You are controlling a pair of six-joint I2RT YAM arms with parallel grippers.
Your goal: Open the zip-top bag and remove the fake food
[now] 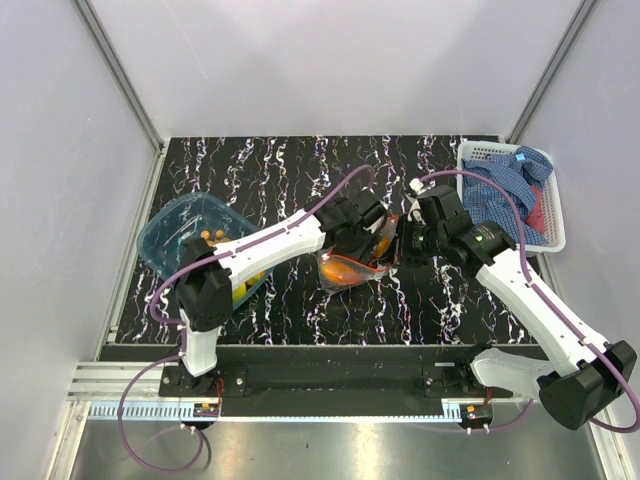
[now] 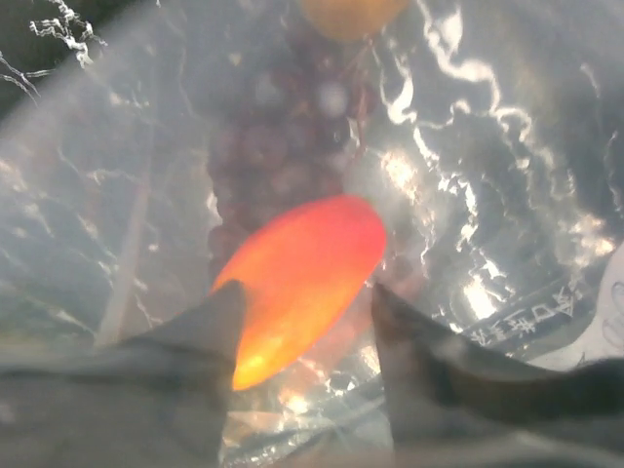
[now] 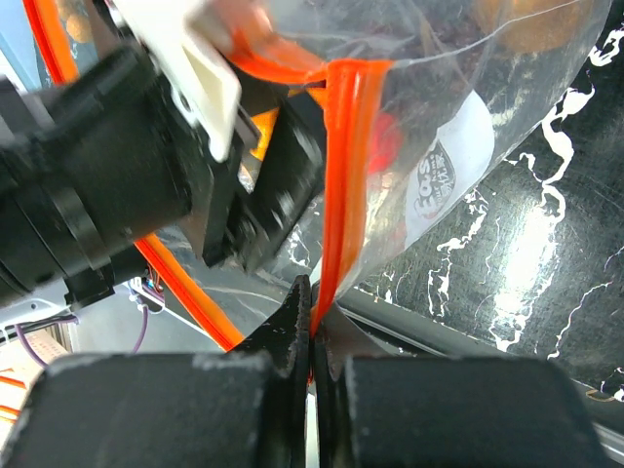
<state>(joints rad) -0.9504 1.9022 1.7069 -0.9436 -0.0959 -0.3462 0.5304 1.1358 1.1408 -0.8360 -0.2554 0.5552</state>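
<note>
The zip-top bag point(image 1: 350, 268) lies mid-table, clear plastic with an orange-red zip strip point(image 3: 346, 166). My right gripper point(image 3: 312, 292) is shut on that strip at the bag's right edge; in the top view it point(image 1: 405, 245) is just right of the bag. My left gripper point(image 2: 304, 292) is open at the bag's mouth, its fingers blurred behind plastic. An orange-red fruit point(image 2: 302, 253) lies between the fingertips; I cannot tell whether they touch it. Dark purple grapes point(image 2: 283, 146) and an orange fruit point(image 2: 351, 12) lie deeper in the bag. In the top view the left gripper point(image 1: 368, 235) is over the bag's top.
A blue translucent tub point(image 1: 170, 235) stands at the left, holding small tan balls and yellow fruit beside the left arm. A white basket point(image 1: 552, 240) with a blue checked cloth point(image 1: 505, 190) stands at the back right. Grey walls close in the table.
</note>
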